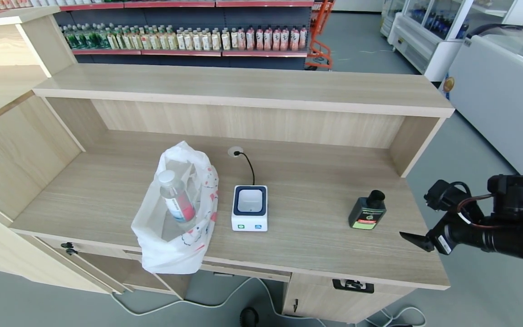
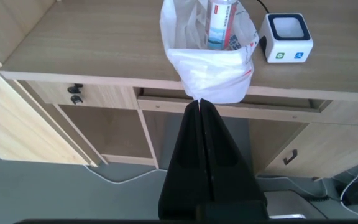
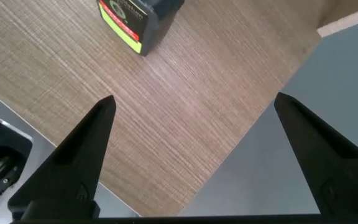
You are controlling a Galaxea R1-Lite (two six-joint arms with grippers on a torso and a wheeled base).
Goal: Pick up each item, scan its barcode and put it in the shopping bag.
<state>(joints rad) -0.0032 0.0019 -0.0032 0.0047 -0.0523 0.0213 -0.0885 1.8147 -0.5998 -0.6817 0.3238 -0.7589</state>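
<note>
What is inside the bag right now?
One bottle, white-capped, leaning inside the bag. The bag's white plastic covers its base and whatever else may lie at the bottom.

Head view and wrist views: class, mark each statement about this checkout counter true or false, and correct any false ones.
1. A clear bottle stands inside the white shopping bag. True.
2. The dark green bottle lies inside the bag. False: it stands on the counter, apart from the bag.
3. The scanner sits between the bag and the dark green bottle. True.
4. The right gripper is open. True.
5. The left gripper is open around the bag. False: it is shut and holds nothing.
</note>
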